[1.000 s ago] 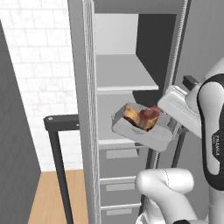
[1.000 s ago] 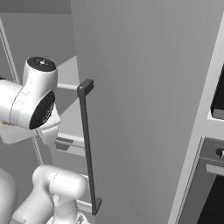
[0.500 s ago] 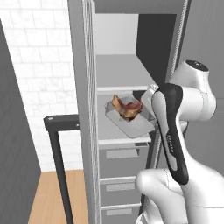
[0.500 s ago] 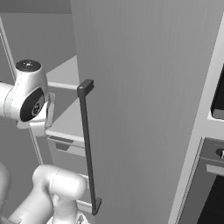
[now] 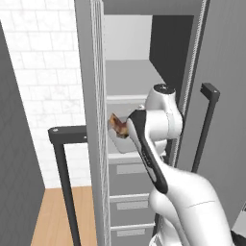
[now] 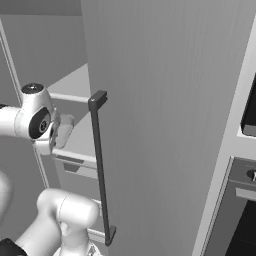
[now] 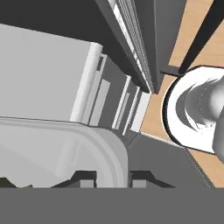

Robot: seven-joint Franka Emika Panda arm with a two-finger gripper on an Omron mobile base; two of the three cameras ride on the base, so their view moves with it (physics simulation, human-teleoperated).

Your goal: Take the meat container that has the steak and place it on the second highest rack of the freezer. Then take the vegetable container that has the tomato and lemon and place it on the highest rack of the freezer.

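The steak, a red-brown and tan chunk, lies in a pale grey meat container held inside the open freezer. The container hangs just above the second highest rack and below the highest rack; I cannot tell whether it touches the shelf. In the hand view my gripper is shut on the container's rounded rim, one dark fingertip on each side. My arm's white links hide the gripper in the left base view. The tomato and lemon are out of view.
The flat grey door stands closed on the right with its long dark handle. Grey drawers sit under the racks. A dark bar frame stands left over a wood floor. The black oven is at far right.
The arm has reached deeper into the freezer and carried the container with the steak inward and leftward, from in front of the shelves to over the second highest rack.
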